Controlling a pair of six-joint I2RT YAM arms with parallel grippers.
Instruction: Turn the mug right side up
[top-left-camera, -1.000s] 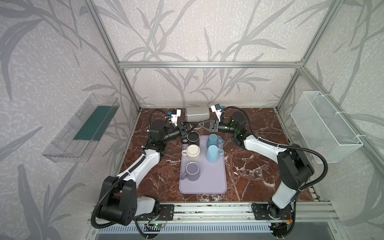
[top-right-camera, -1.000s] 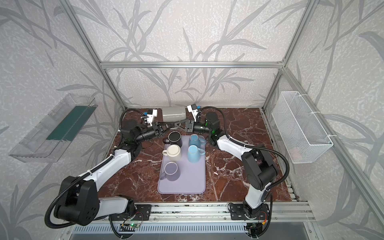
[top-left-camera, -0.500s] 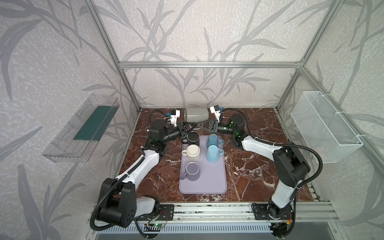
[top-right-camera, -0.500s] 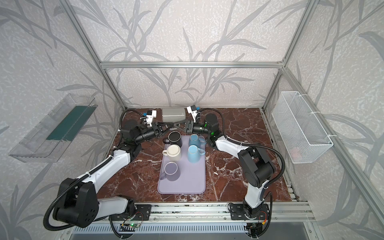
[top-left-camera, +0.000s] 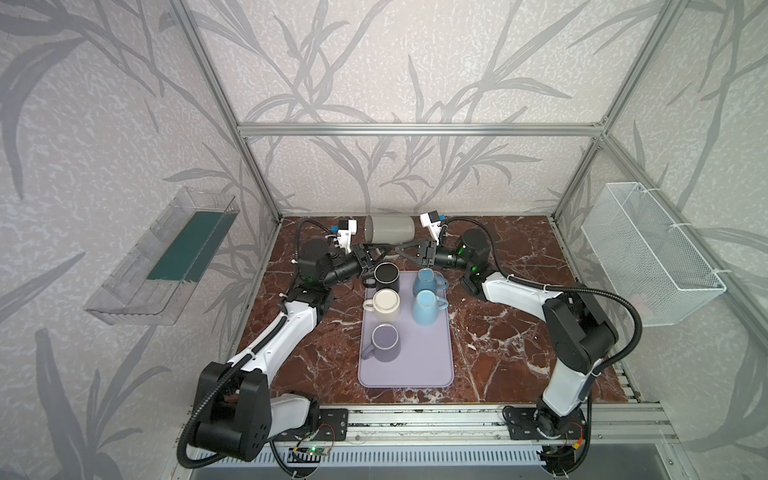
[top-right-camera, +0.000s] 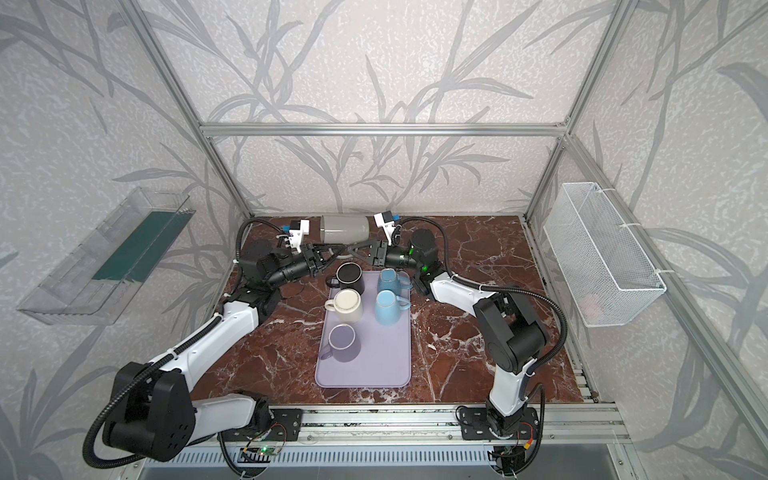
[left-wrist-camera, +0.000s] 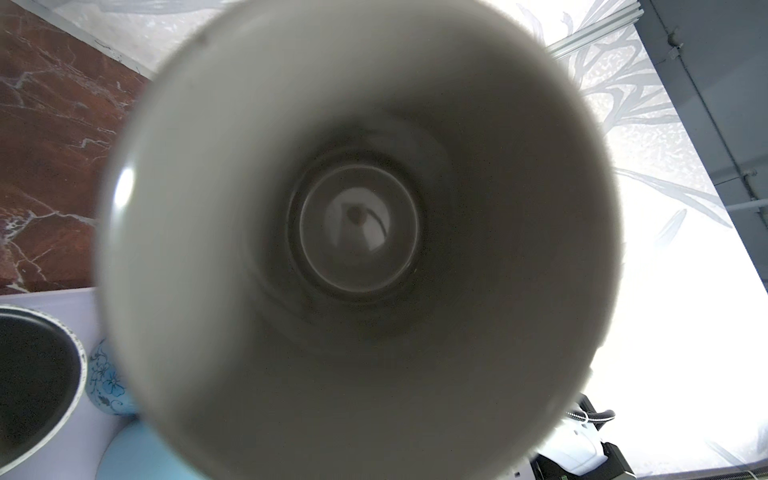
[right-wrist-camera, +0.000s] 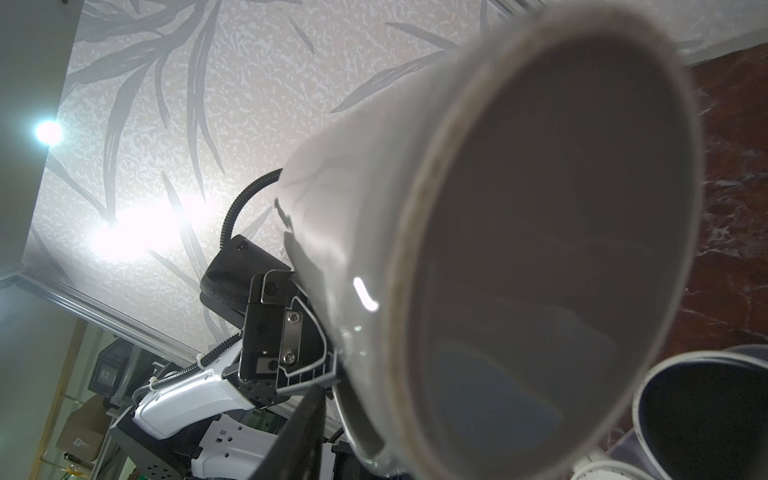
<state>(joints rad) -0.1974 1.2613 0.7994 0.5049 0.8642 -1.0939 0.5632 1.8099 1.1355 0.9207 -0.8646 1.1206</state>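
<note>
Marble tabletop (top-left-camera: 498, 332), twelve o'clock: glossy grey ceramic mug (top-left-camera: 390, 228) hangs sideways, mouth toward nine, pinched by left gripper (top-left-camera: 381, 249); right gripper (top-left-camera: 401, 249) beside it, jaws unclear.

Grey mug (top-left-camera: 390, 227) looking plain; tray (top-left-camera: 415, 370) showing lavender. Others: black mug (top-left-camera: 387, 277), cream mug (top-left-camera: 386, 304), purple mug (top-left-camera: 385, 341), light-blue mug (top-left-camera: 424, 306), floral blue mug (left-wrist-camera: 106, 382). Surface (top-left-camera: 498, 332) showing red-brown marble with white veins.

White-and-black arms (top-left-camera: 291, 328), ribbed black cables (top-left-camera: 635, 328) (green lights (top-left-camera: 460, 251) at the wrists)
</note>
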